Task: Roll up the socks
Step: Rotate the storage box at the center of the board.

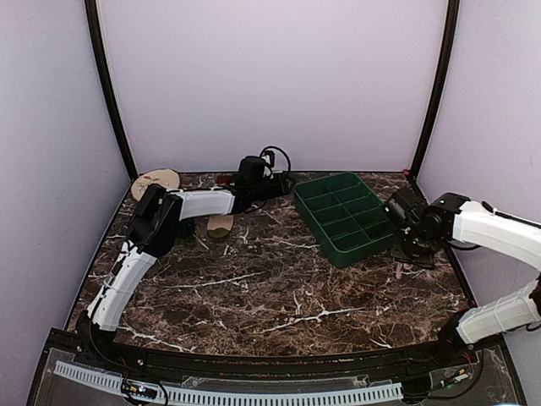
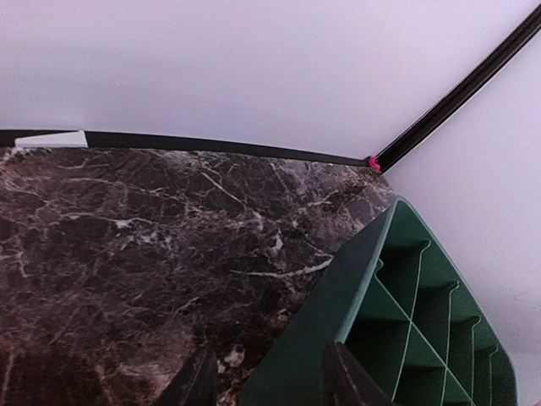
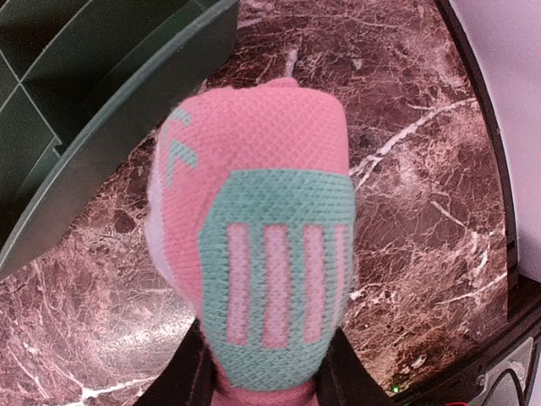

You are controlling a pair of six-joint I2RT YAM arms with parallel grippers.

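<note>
Dark marble surface [image 1: 254,288], lilac walls. Right end effector [image 3: 266,385] pinches the pink sock [image 3: 262,245] beside the green tray [image 3: 101,110]. Left end effector [image 2: 270,387] stands spread by the tray's corner.

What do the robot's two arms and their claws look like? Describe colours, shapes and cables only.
Both the left arm and the right arm have smooth white shells over their long links, with black joints and black bases. The left claw and the right claw each have two dark, flat fingers. A black cable loops by the left wrist.
</note>
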